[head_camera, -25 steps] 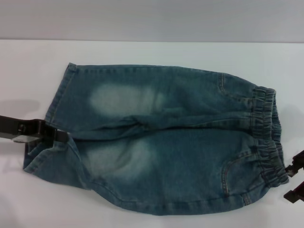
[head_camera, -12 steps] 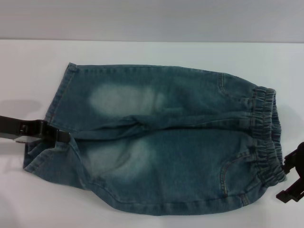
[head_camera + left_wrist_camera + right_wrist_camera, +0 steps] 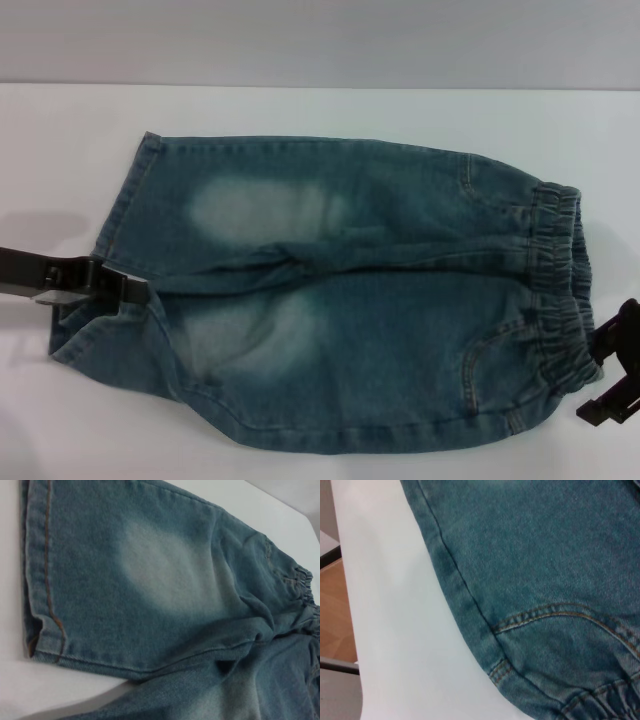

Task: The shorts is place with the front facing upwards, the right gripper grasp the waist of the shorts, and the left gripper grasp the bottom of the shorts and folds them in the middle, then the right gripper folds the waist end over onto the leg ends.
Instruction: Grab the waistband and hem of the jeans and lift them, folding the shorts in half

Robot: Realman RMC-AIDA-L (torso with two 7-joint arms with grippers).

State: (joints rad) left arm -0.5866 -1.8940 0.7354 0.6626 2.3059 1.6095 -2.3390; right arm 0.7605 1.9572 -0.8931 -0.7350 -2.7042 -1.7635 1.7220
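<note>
You've got the knee-length blue-green denim shorts [image 3: 340, 290] lying flat on the white surface [image 3: 320, 110], front up, long axis running across your view: ruffled darker elastic waist [image 3: 560, 280] at the robot's right, straight stitched bottom hems [image 3: 110, 260] at its left. So each arm is already on its own end, no crossing needed.

The left end effector [image 3: 125, 288], black claw on a dark arm coming in from the left edge, sits right at the near leg's hem, touching or pressed into the denim where the two leg ends meet. It's clenched on cloth, not just resting there; the left wrist cam shows only hem and faded thigh patch, no fingers.

The right end effector [image 3: 612, 375], black fingertips only, is at the near corner of the waist, just beside the elastic w/ the band lying toward the shorts' middle from it. It's open, not clamped; the right wrist cam shows only seam, pocket stitching and a bit of gathered band.

My read: the coming fold turns on both ends being lifted along that left-right axis, so check that the right grip actually catches fabric too.
</note>
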